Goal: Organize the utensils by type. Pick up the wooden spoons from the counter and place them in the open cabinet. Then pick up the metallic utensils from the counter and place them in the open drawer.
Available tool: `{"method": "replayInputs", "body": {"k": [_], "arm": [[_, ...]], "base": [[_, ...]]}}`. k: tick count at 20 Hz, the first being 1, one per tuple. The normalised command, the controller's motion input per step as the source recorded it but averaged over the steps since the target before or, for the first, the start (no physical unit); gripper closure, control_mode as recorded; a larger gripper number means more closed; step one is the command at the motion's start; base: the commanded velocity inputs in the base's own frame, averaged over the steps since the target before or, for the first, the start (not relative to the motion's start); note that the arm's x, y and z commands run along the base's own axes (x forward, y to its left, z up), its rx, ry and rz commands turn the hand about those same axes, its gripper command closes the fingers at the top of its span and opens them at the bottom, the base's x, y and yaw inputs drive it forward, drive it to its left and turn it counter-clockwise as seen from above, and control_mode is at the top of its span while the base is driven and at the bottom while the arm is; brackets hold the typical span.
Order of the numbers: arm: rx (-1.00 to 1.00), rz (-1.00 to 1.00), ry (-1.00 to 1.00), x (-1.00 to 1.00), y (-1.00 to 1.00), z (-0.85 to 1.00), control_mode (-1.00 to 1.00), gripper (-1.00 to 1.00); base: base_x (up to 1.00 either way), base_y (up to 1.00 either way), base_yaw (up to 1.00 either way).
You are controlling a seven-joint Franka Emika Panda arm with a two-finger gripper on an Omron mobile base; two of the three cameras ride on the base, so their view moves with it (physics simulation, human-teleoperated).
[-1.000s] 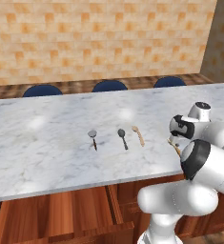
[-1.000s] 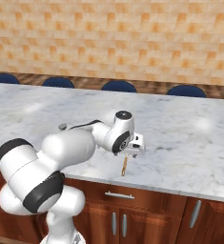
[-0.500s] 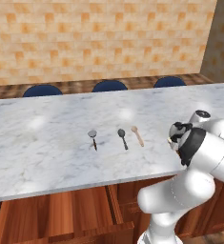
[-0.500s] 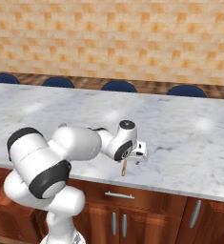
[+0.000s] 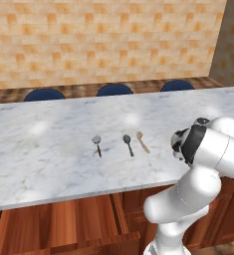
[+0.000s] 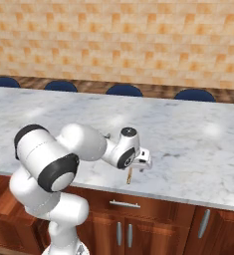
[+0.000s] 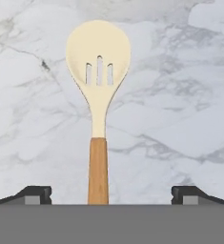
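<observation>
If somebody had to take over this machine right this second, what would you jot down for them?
Gripper: jaws wide open, holding nothing, poised over a slotted wooden spoon whose handle runs between the fingertips.
Counter: a second wooden spoon and two metallic utensils lie in a row.
Done: nothing put away.
Left: both wooden spoons into the cabinet, both metallic utensils into the drawer.

Two wooden spoons [image 5: 142,142] [image 7: 98,95] and two metal utensils [image 5: 97,145] [image 5: 128,144] are lying on one marble surface [image 5: 49,149]; four blue stools [image 6: 124,90] are standing behind.
</observation>
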Motion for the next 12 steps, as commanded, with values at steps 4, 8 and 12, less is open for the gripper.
{"method": "replayInputs", "body": {"k": [4,8,12], "arm": [[0.0,-0.01,0.0,0.34,0.03,-0.17,-1.0,-1.0],[0.0,0.0,0.0,0.34,0.0,-0.3,-1.0,-1.0],[0.0,0.0,0.03,0.22,0.0,-0.38,-1.0,-1.0]], "base": [[0.0,0.0,0.0],[0.0,0.0,0.0],[0.0,0.0,0.0]]}}
